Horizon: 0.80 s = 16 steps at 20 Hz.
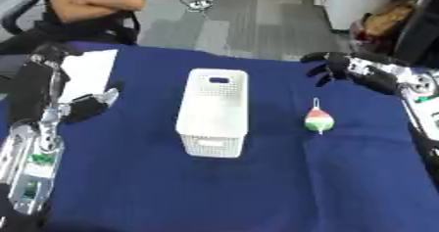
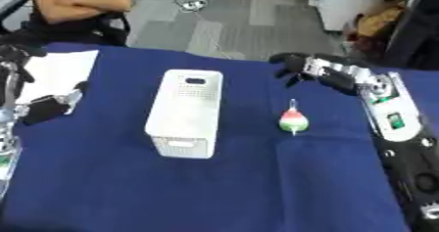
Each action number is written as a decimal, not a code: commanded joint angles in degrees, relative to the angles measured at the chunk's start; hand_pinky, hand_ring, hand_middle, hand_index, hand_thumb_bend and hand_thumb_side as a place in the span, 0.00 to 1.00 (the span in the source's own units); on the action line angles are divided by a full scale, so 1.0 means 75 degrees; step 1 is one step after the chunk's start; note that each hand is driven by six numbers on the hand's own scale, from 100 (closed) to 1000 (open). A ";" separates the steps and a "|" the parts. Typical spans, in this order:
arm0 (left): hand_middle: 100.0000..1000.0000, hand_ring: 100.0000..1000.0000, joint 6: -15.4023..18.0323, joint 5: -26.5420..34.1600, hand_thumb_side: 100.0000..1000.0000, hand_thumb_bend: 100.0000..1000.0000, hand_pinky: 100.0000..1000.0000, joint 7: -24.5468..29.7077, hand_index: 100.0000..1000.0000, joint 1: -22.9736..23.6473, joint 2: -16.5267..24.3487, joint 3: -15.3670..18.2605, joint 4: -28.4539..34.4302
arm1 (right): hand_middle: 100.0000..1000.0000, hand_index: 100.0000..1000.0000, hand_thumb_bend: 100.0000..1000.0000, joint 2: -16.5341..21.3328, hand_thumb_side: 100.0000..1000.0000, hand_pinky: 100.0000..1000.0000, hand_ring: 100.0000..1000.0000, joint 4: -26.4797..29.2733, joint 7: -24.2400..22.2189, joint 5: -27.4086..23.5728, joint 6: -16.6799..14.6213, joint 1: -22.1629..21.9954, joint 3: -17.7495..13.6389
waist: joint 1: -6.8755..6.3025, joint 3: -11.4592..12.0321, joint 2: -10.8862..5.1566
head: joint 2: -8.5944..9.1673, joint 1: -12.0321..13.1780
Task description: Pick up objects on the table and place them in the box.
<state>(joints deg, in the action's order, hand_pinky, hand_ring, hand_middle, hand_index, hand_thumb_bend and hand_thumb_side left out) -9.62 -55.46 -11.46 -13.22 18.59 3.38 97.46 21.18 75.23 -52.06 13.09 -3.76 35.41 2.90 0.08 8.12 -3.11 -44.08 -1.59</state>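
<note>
A white perforated box [image 1: 213,110] stands in the middle of the blue table [image 1: 257,187]. To its right lies a small red, white and green drop-shaped object [image 1: 318,120] with a thin stem pointing away from me. My right hand [image 2: 293,68] hovers at the far right, above and beyond the small object, fingers open and pointing left and holding nothing. My left hand [image 1: 89,104] is at the left side of the table, left of the box, fingers relaxed and nothing in it.
A white sheet of paper [image 1: 87,69] lies at the far left of the table. A seated person with crossed arms is beyond the far edge. Grey floor lies behind the table.
</note>
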 commanded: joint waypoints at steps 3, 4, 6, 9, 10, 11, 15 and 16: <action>0.65 0.39 0.0030 0.0029 0.39 0.46 0.00 0.0004 0.70 -0.0167 0.0042 -0.0013 0.0166 | 1.00 1.00 0.68 -0.0070 1.00 0.86 0.90 -0.0503 0.0012 -0.0403 0.0302 0.0116 0.0240 | -0.0039 0.0034 -0.0004 | -0.0005 -0.0161; 0.65 0.39 0.0034 0.0031 0.39 0.46 0.00 0.0004 0.70 -0.0174 0.0038 -0.0015 0.0167 | 1.00 1.00 0.68 -0.0097 1.00 0.86 0.90 -0.0602 0.0012 -0.0598 0.0485 0.0088 0.0316 | -0.0040 0.0041 0.0003 | -0.0005 -0.0167; 0.65 0.39 0.0039 0.0034 0.39 0.46 0.00 0.0002 0.70 -0.0185 0.0033 -0.0016 0.0168 | 0.97 1.00 0.68 -0.0134 1.00 0.86 0.89 -0.0728 0.0012 -0.1043 0.0930 0.0028 0.0494 | -0.0040 0.0051 0.0015 | -0.0005 -0.0173; 0.65 0.39 0.0043 0.0035 0.39 0.46 0.00 0.0002 0.70 -0.0191 0.0032 -0.0016 0.0168 | 0.97 1.00 0.67 -0.0122 1.00 0.86 0.89 -0.0691 0.0012 -0.1524 0.1514 -0.0011 0.0649 | -0.0040 0.0054 0.0022 | -0.0005 -0.0179; 0.65 0.39 0.0043 0.0035 0.39 0.46 0.00 0.0003 0.70 -0.0191 0.0033 -0.0015 0.0168 | 0.97 1.00 0.68 -0.0109 1.00 0.86 0.90 -0.0645 0.0012 -0.1598 0.1636 -0.0026 0.0665 | -0.0041 0.0054 0.0023 | -0.0005 -0.0180; 0.65 0.39 0.0043 0.0035 0.39 0.46 0.00 0.0004 0.70 -0.0191 0.0033 -0.0014 0.0168 | 0.97 1.00 0.67 -0.0091 1.00 0.85 0.89 -0.0588 0.0012 -0.1633 0.1714 -0.0031 0.0667 | -0.0042 0.0052 0.0023 | -0.0005 -0.0178; 0.65 0.39 0.0030 0.0037 0.39 0.46 0.00 0.0005 0.70 -0.0178 0.0041 -0.0005 0.0163 | 0.91 1.00 0.65 0.0148 1.00 0.77 0.84 -0.0073 0.0012 -0.0607 0.0808 0.0013 0.0398 | -0.0043 0.0031 0.0017 | -0.0005 -0.0168; 0.65 0.39 0.0027 0.0038 0.39 0.46 0.00 0.0003 0.70 -0.0172 0.0044 -0.0002 0.0162 | 0.88 1.00 0.65 0.0212 1.00 0.74 0.82 0.0053 0.0012 -0.0210 0.0410 0.0043 0.0289 | -0.0042 0.0024 0.0013 | -0.0005 -0.0160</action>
<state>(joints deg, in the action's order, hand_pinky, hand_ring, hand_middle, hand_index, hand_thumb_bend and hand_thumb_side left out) -9.48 -55.40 -11.37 -13.46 18.55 3.35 97.56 21.05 73.54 -51.99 9.14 1.63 34.54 6.20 -0.06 8.35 -2.57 -44.08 -2.10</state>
